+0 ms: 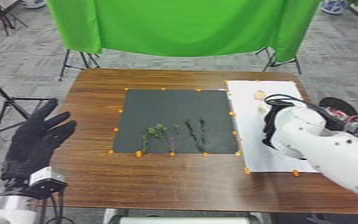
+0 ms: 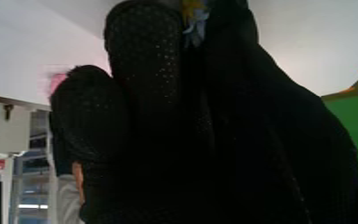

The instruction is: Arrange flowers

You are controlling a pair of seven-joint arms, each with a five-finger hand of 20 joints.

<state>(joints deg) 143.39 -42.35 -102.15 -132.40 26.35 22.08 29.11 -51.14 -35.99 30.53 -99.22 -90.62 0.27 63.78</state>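
While the right hand (image 1: 270,122) hangs over the white sheet (image 1: 251,150), its hold is hard to read.

Though the white arm (image 1: 331,152) hides much of the right hand in the head view, it is mostly closed, perhaps gripping something. In the right wrist view, a yellow flower (image 2: 193,7) and some pale blue petals (image 2: 195,31) peep through a narrow gap in its glove, mostly covered; whether they touch it is unclear. A pink blur (image 2: 58,82) beside that hand is partly hidden too.

Just beyond the right hand, a small orange flower (image 1: 260,94) lies on the white sheet, its shape indistinct. The left hand (image 1: 35,137) is open, its fingers loosely extended. Between the two hands, leafy green sprigs (image 1: 158,132) lie on the dark sheet (image 1: 162,107), with thin dark stems (image 1: 202,132) nearer the right hand, hard to make out against it.
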